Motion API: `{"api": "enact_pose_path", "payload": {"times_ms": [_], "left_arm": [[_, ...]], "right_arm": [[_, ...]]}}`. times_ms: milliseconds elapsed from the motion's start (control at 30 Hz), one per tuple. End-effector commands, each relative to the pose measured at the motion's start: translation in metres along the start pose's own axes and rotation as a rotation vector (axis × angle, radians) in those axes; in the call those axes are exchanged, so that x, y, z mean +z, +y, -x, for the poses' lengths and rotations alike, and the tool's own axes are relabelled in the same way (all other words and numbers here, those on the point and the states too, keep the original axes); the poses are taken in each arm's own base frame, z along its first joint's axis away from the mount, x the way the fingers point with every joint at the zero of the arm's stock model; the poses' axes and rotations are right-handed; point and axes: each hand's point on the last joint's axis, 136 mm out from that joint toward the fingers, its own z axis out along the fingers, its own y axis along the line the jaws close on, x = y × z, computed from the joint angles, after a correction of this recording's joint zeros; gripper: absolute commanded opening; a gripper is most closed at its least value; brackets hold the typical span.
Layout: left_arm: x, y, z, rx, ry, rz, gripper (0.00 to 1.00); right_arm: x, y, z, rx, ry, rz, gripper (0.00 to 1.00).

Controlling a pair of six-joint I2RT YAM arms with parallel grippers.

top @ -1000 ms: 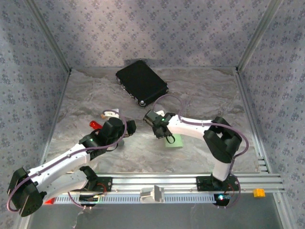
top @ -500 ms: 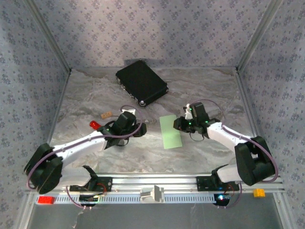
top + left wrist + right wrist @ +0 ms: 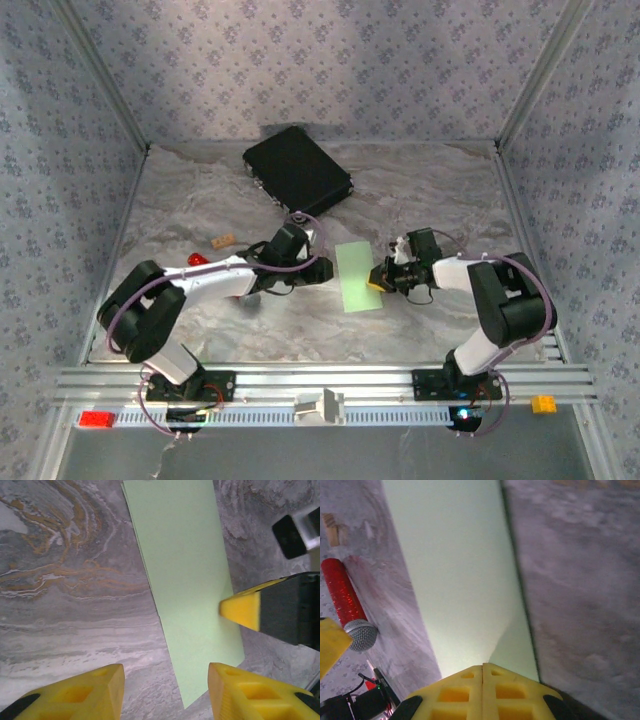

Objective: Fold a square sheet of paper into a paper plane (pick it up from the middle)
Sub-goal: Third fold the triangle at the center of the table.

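The square sheet of paper (image 3: pixel 358 277) is light green and lies flat on the marbled table, folded into a long narrow strip, not the shape of a paper plane. My left gripper (image 3: pixel 325 268) is low at the strip's left edge. In the left wrist view its yellow fingers (image 3: pixel 227 692) stand open (image 3: pixel 165 690), and the near corner of the paper (image 3: pixel 185 580) lies between them. My right gripper (image 3: pixel 378 281) is shut at the strip's right edge. Its joined tips (image 3: pixel 483 668) rest on the paper (image 3: pixel 460 580), with nothing seen between the jaws.
A black case (image 3: pixel 297 172) lies at the back centre. A red-handled tool with a grey head (image 3: pixel 345 605) lies left of the paper, behind my left arm (image 3: pixel 200 261). A small tan piece (image 3: pixel 223 240) sits beyond it. Patterned walls close three sides.
The left gripper has reached right to the paper's left edge and its jaws have narrowed. The right gripper moved lower and across to the paper's right edge and shut.
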Motion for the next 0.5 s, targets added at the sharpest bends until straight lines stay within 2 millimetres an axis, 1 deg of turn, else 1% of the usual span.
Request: {"api": "enact_pose_path", "payload": {"times_ms": [0,100,233,400,467], "left_arm": [[0.003,-0.02,0.005,0.001,0.011,-0.064,0.47],[0.009,-0.02,0.003,-0.004,0.031,-0.067,0.47],[0.019,-0.021,0.001,-0.022,0.055,-0.079,0.46],[0.033,-0.017,-0.002,-0.056,0.077,-0.082,0.41],[0.037,-0.015,-0.002,-0.064,0.081,-0.079,0.41]], "right_arm": [[0.005,-0.013,-0.005,0.068,0.022,-0.016,0.05],[0.01,-0.014,-0.011,0.095,0.026,0.006,0.04],[0.013,-0.013,-0.019,0.119,0.025,-0.015,0.04],[0.013,-0.008,-0.021,0.128,0.013,-0.047,0.04],[0.013,-0.008,-0.021,0.128,0.008,-0.056,0.03]]}}
